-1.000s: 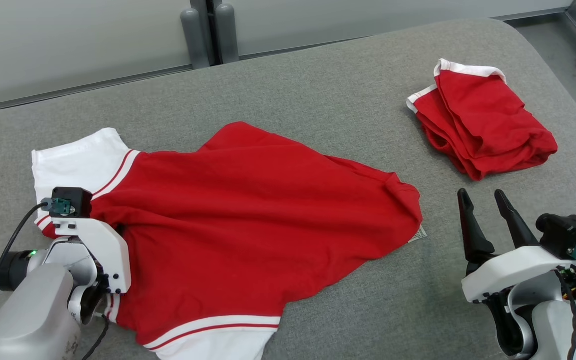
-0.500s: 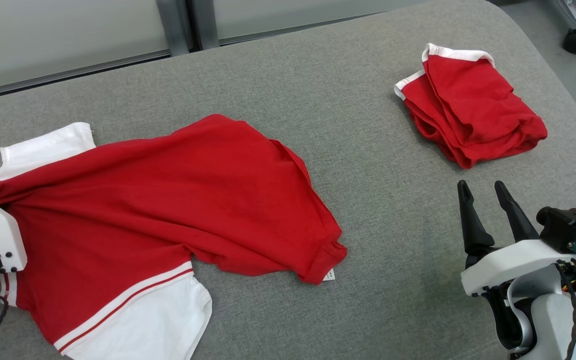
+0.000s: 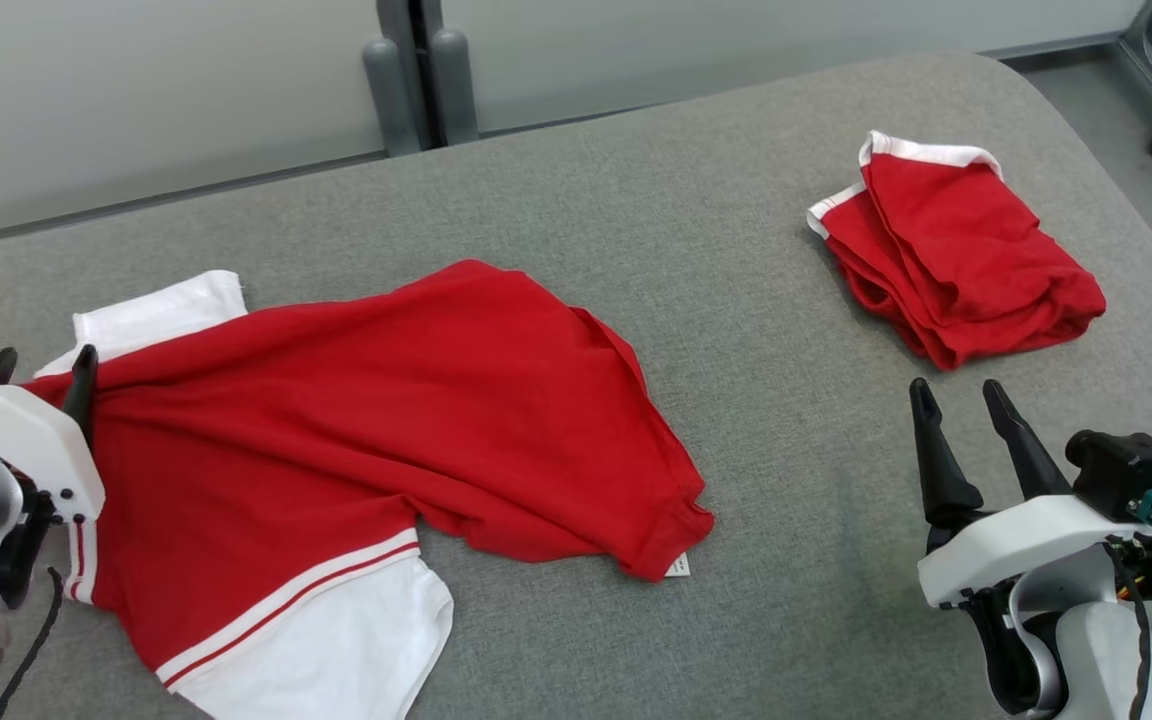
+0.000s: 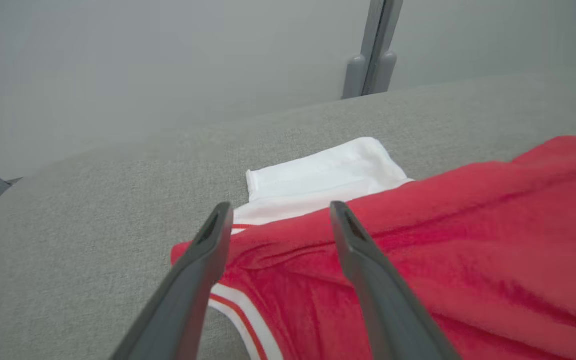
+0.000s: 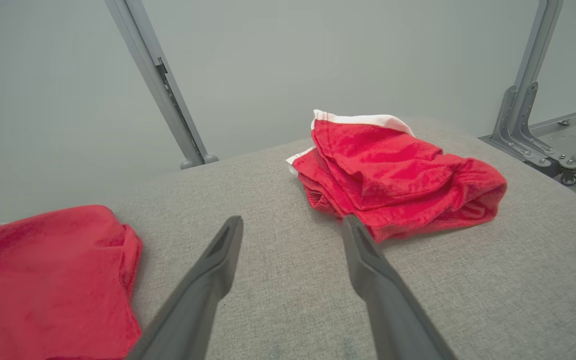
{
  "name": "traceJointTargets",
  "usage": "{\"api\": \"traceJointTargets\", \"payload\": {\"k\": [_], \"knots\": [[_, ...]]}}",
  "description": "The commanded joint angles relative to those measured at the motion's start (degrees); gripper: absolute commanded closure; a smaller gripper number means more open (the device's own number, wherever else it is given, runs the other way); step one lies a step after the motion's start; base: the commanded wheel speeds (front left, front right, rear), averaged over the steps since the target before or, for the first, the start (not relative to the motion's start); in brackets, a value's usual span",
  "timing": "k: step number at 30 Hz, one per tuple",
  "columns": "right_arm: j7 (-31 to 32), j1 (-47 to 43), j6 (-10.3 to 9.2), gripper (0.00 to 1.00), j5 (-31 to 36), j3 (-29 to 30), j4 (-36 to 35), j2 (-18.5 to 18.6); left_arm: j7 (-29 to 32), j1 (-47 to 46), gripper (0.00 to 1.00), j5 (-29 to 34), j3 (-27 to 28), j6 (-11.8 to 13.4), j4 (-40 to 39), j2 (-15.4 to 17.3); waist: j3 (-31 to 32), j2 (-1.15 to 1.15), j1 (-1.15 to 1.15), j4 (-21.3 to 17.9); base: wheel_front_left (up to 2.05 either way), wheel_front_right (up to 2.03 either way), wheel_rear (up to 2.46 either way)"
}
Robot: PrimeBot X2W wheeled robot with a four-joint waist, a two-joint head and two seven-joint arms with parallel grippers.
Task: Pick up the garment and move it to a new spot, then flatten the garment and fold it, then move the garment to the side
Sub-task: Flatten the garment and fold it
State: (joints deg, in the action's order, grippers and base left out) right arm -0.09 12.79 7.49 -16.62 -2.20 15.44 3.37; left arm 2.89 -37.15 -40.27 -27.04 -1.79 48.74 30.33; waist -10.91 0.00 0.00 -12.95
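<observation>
**Inspector:** Position of the garment?

**Officer:** The red garment (image 3: 386,420), white-sleeved, lies spread and rumpled at centre-left of the head view, on the grey padded table (image 3: 636,180).

**Inspector:** Tools?

**Officer:** Left gripper (image 4: 280,206) released, fingers spread over the garment's left edge, grasping nothing. Right gripper (image 3: 957,387) likewise released, lower right, over bare table, below a folded red garment (image 3: 956,250).

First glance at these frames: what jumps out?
A big red shirt with white sleeves sprawls rumpled across the left half of the grey table. A folded red garment sits at the far right. The left gripper stands open at the shirt's left edge; the right gripper hovers open over bare table.
</observation>
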Motion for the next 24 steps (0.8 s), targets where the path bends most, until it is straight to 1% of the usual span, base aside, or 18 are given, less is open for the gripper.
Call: {"api": "traceJointTargets", "payload": {"k": [1,5,8,14,17,19,22,24], "knots": [[-0.6,-0.9,-0.01,0.0,-0.4,0.0,0.0,0.4,-1.9,1.4,0.0,0.5,0.2,0.7,-1.5,0.1,2.0,0.0,0.0,1.9,0.0,0.0,0.0],[-1.0,-2.1,0.0,0.0,-0.6,-0.4,0.1,0.8,-6.8,5.3,0.0,0.4,1.1,3.0,-8.7,-0.2,4.7,0.0,0.0,4.1,0.0,0.0,0.0],[-1.3,-3.3,0.0,0.0,-0.9,-0.9,-0.1,1.3,-9.7,9.7,0.0,-0.1,2.1,5.4,-15.4,-0.1,6.4,0.0,0.0,5.6,0.0,0.0,0.0],[-1.9,-5.5,0.0,0.0,-1.6,-1.4,-1.0,2.4,-13.8,21.4,0.0,-1.3,4.4,11.8,-30.7,-0.2,8.5,0.0,0.0,7.3,0.0,0.0,0.0],[-2.3,-6.3,-0.01,0.0,-2.2,-1.2,-1.1,2.5,-14.6,27.3,0.0,-1.8,5.1,15.5,-37.8,-1.2,8.7,0.0,0.0,7.9,0.0,0.0,0.0],[-2.5,-6.7,0.0,0.0,-2.6,-1.2,-1.2,2.3,-14.5,30.2,0.0,-2.1,5.1,17.3,-41.7,-1.7,8.7,0.0,0.0,8.5,0.0,0.0,0.0],[-2.5,-6.8,-0.01,0.0,-2.8,-1.4,-1.2,2.6,-13.4,32.6,0.0,-2.4,4.3,18.8,-45.6,-2.2,8.6,0.0,0.0,9.3,0.0,0.0,0.0],[-2.1,-6.5,0.0,0.0,-2.8,-1.7,-1.2,2.8,-12.9,33.3,0.0,-2.2,3.9,19.1,-46.9,-2.1,8.6,0.0,0.0,9.8,0.0,0.0,0.0]]}}
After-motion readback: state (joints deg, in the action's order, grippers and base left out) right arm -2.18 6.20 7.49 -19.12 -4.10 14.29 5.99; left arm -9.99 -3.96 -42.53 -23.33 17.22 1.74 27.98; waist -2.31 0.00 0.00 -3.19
